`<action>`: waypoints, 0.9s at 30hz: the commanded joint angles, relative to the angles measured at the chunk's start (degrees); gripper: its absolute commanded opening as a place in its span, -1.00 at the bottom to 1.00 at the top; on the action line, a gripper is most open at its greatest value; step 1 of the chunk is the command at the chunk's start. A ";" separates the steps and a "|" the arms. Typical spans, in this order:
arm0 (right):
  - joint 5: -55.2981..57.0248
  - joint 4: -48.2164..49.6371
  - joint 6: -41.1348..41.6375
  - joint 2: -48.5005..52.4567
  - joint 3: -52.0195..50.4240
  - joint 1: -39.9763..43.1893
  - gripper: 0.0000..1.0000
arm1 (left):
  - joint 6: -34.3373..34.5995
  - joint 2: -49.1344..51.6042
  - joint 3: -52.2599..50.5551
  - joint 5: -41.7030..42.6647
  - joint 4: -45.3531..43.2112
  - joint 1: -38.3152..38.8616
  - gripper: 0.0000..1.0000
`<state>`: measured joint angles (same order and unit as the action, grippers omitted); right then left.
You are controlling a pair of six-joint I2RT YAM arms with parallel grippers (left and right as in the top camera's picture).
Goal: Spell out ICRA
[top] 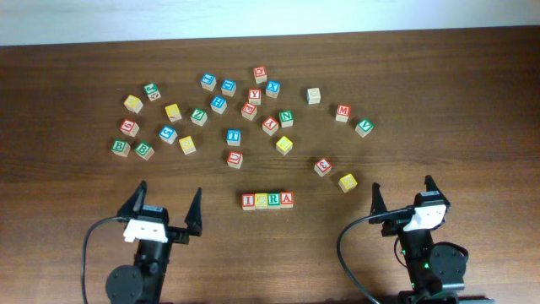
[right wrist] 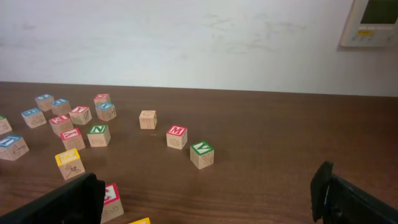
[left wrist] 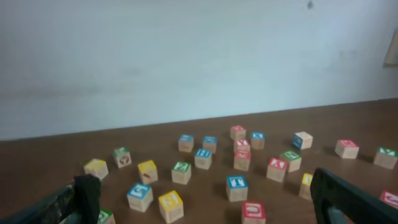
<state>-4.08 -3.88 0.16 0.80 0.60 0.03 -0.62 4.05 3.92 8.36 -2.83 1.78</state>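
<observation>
Four letter cubes stand in a tight row at the front middle of the table in the overhead view: a red "I" (top: 248, 201), a yellow "C" (top: 261, 200), a green "R" (top: 273, 200) and a red "A" (top: 287, 199). My left gripper (top: 169, 208) is open and empty, to the left of the row and apart from it. My right gripper (top: 402, 193) is open and empty, to the right of the row. The row does not show in either wrist view. Of my grippers, only the finger edges show in the left wrist view (left wrist: 205, 199) and the right wrist view (right wrist: 205, 196).
Many other letter cubes lie scattered behind the row, from a green cube (top: 121, 148) at the left to a green cube (top: 364, 127) at the right. A red cube (top: 322, 166) and a yellow cube (top: 347, 181) lie nearest my right gripper. A white wall stands behind the table.
</observation>
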 commanded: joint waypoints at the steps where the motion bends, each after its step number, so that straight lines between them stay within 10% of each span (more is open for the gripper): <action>1: -0.15 -0.37 0.07 -0.59 -0.28 0.37 0.96 | -4.26 -3.17 -2.43 0.28 -1.86 -0.26 0.98; 12: -0.15 -0.37 0.07 -0.59 -0.28 0.37 0.97 | 6.93 -3.78 -3.41 -11.19 7.15 -1.49 0.99; 27: -0.15 -0.37 0.07 -0.59 -0.28 0.37 0.97 | 1.01 -3.78 -3.41 -8.20 7.85 -1.46 0.99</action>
<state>-4.08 -3.88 0.19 0.80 0.60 0.03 1.52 0.78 0.78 -0.67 4.69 0.67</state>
